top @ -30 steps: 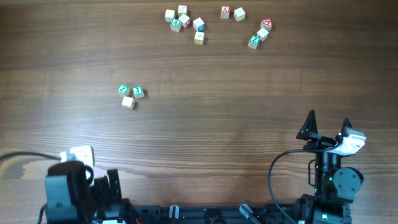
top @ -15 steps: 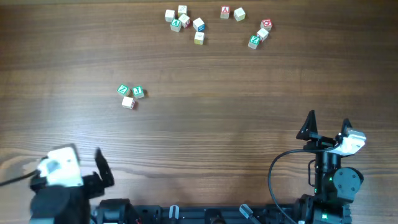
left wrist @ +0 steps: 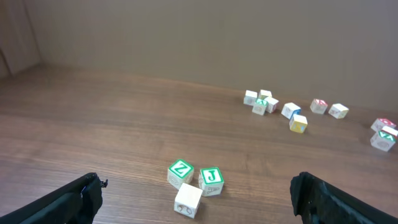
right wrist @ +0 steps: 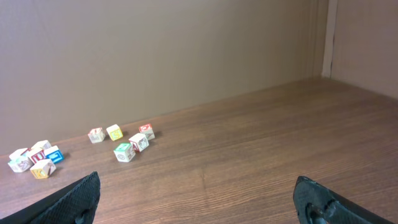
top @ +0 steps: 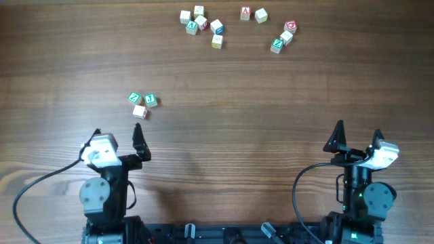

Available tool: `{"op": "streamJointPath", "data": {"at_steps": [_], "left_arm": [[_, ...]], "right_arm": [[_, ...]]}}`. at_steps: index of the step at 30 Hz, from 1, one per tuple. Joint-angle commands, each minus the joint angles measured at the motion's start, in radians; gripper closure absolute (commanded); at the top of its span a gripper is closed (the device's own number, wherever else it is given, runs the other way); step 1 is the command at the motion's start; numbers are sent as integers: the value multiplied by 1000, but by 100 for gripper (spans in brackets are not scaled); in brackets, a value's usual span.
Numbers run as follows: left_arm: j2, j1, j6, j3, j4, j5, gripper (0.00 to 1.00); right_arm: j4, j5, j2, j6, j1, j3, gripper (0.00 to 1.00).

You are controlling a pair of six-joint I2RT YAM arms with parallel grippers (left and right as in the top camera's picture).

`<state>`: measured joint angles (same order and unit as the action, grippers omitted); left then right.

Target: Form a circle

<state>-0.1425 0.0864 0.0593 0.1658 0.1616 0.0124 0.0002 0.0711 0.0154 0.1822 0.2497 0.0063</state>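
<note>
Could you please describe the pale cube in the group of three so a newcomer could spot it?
On the wooden table, skip the scattered cubes at the far edge and find the trio just ahead of the left claw. The pale cube is the one nearest that claw; unlike the green Z cube and green J cube, its top shows no green letter.

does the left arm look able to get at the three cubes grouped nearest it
Probably yes: the left tool stands open just short of the three cubes, facing them, with no other cube or arm in between.
</note>
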Motion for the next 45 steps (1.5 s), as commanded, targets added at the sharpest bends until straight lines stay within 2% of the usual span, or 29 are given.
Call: {"op": "streamJointPath", "data": {"at_steps": [1, 6, 45], "left_arm": [[15, 5, 9, -52, -23, 40, 0], [136, 6, 9, -134, -35, 40, 0], [137, 7, 9, -137, -39, 39, 0]], "right_arm": [[3, 12, -11, 12, -2, -1, 0], [3, 12, -11, 11, -2, -1, 0], [3, 12, -11, 11, -2, -1, 0]]}}
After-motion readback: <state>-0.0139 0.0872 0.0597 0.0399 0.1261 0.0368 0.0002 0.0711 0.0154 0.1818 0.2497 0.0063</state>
